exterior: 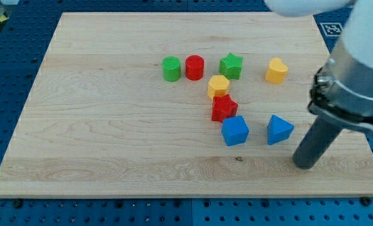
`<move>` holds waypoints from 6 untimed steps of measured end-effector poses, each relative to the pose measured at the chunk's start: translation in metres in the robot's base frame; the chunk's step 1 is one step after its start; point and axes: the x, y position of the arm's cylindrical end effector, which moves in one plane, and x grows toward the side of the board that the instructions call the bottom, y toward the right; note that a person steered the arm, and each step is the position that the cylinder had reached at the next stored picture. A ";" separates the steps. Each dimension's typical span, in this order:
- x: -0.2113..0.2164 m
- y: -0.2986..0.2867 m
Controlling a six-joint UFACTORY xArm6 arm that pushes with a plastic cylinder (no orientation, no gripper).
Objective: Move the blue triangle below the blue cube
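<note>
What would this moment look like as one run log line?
my tip: lower right of blue triangle, not touching | blue triangle: right of blue cube, apart | red star: touching blue cube's top | task: not done

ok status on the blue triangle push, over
My tip down on the board, just right of and slightly below the blue triangle, not touching. Triangle sits right of the blue cube, level with it, gap between. Nothing between tip and triangle.

Wood board w/ eight blocks
</note>
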 end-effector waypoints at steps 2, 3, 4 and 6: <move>-0.077 0.011; -0.073 -0.002; -0.064 -0.020; -0.032 -0.025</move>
